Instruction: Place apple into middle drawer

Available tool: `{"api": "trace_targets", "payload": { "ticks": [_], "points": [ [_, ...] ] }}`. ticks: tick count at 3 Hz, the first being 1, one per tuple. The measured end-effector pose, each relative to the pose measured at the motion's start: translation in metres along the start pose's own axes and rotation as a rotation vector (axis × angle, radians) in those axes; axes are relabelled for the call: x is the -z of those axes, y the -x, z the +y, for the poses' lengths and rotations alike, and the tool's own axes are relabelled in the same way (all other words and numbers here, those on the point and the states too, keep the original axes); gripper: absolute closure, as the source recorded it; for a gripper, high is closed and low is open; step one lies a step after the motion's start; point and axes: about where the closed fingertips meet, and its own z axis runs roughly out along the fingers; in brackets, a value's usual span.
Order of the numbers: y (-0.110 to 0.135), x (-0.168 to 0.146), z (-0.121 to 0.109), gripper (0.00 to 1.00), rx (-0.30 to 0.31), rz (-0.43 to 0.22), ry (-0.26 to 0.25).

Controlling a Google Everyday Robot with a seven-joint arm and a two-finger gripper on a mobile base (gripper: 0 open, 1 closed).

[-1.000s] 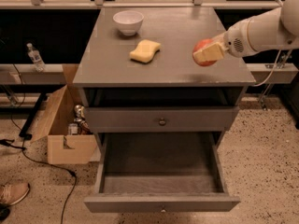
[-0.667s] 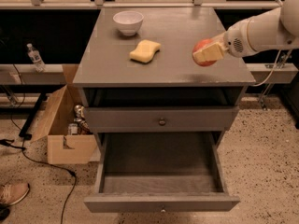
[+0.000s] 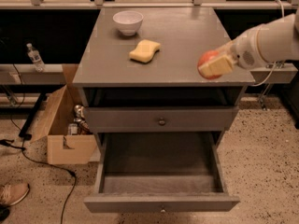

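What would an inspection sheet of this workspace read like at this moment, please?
Surface: grey cabinet top, flat, with two loose items on it.
Job's things: apple in the gripper over the top's front right part; open drawer pulled out at the bottom, nothing seen inside.
Clutter: white bowl at the back left; yellow sponge in front of it; closed drawer above the open one.
Grippers: gripper at the front right, jaws closed on the apple.
Cables: black cable on the floor at the left.
Surroundings: cardboard box, water bottle and shoe at the left.
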Motion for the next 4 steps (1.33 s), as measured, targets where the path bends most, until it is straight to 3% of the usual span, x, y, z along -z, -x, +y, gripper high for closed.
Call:
{"api": "trace_targets", "payload": {
  "ticks": [1,2,3,4],
  "points": [
    [-0.048,-0.023,0.058,1.0,0.023,0.1,0.042],
    [-0.075,-0.054,0.102,1.0,0.025,0.126,0.113],
    [-0.08,-0.06,0.106,1.0,0.028,0.137,0.117],
    [-0.122,-0.096,0.125,1.0,0.021,0.135,0.153]
  ]
}}
